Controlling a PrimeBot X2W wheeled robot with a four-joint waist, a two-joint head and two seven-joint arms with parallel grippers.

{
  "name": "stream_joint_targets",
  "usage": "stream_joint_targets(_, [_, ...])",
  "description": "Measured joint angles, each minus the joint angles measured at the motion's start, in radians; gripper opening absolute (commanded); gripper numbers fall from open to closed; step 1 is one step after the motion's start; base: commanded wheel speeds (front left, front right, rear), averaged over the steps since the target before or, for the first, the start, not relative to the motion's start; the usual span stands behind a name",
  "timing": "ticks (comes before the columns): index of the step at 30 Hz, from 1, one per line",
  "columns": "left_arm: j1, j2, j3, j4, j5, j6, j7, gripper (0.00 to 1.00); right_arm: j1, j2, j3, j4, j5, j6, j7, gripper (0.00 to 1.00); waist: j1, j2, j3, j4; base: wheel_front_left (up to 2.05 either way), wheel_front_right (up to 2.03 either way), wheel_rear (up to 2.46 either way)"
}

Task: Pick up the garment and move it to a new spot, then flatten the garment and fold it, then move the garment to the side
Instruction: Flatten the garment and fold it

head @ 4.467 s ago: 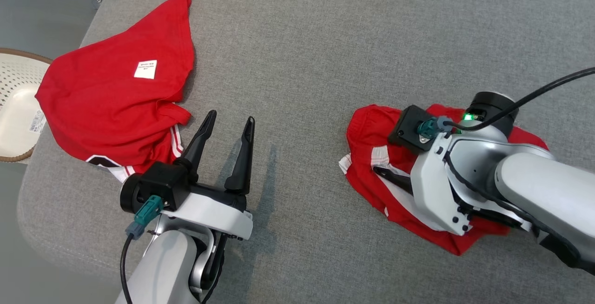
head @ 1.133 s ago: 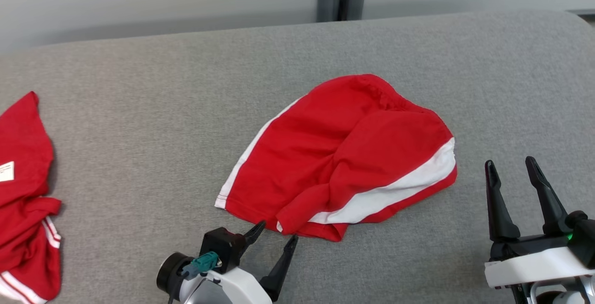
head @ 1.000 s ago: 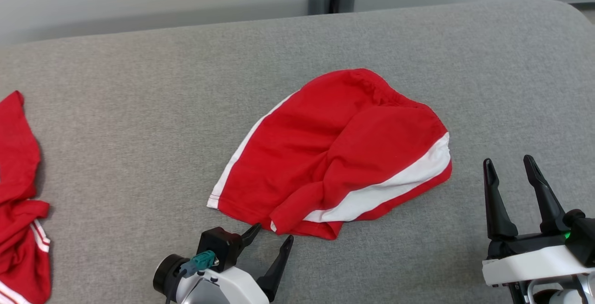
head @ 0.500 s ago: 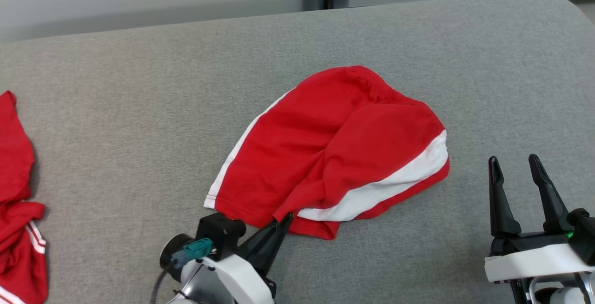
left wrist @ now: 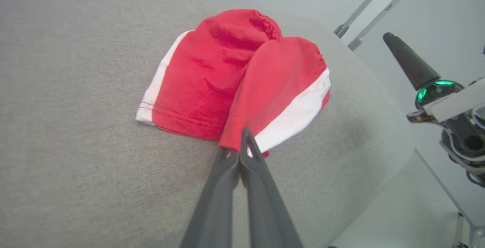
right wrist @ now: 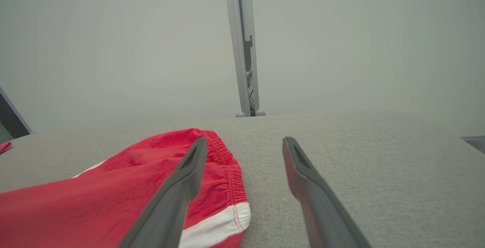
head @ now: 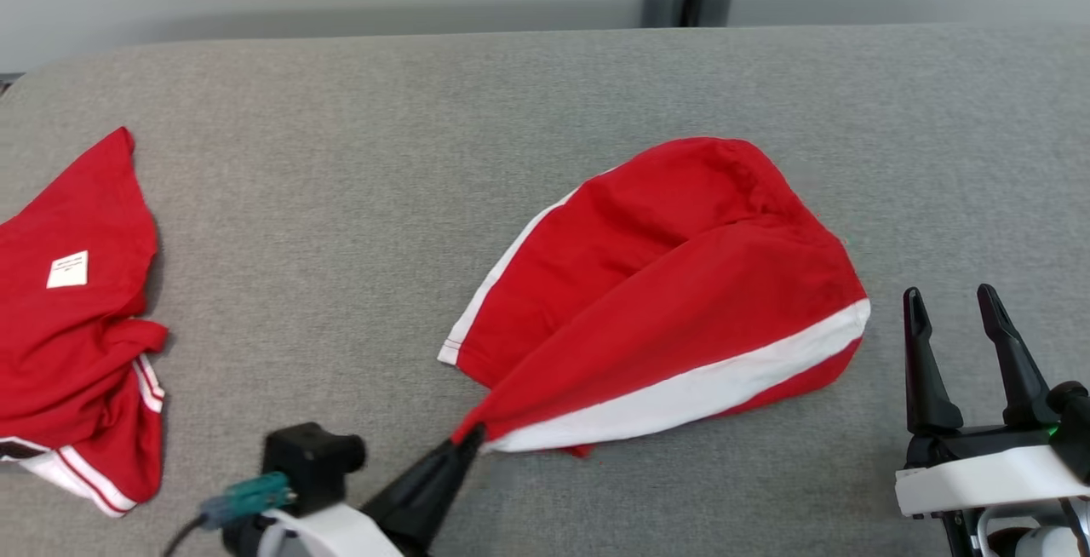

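At shorts (head: 673, 301) hem, left claw (head: 470, 439) clamped, tilted

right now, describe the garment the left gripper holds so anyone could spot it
On the grey pad, right of centre: red shorts, a corner pinched by the left gripper. Unlike the red shirt far left, they carry a broad white stripe, no label.

Red shorts (head: 681, 284) with white side stripes on grey fabric surface (head: 341, 157).
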Motion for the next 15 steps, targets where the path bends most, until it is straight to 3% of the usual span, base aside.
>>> stream_joint_targets(7, [0.0, 0.021, 0.099, -0.001, -0.077, 0.016, -0.009, 0.0, -0.004, -0.004, 0.015, -0.002, 0.002, 0.0, 0.009, 1.0, 0.0, 0.0, 0.006, 0.018, 0.0, 0.0, 0.0])
stream_joint_targets(15, [-0.128, -0.008, 0.156, 0.254, -0.199, -0.016, 0.021, 0.0, -0.018, -0.005, 0.033, 0.0, 0.011, 0.0, 0.024, 1.0, 0.0, 0.0, 0.016, -0.031, 0.0, 0.0, 0.0])
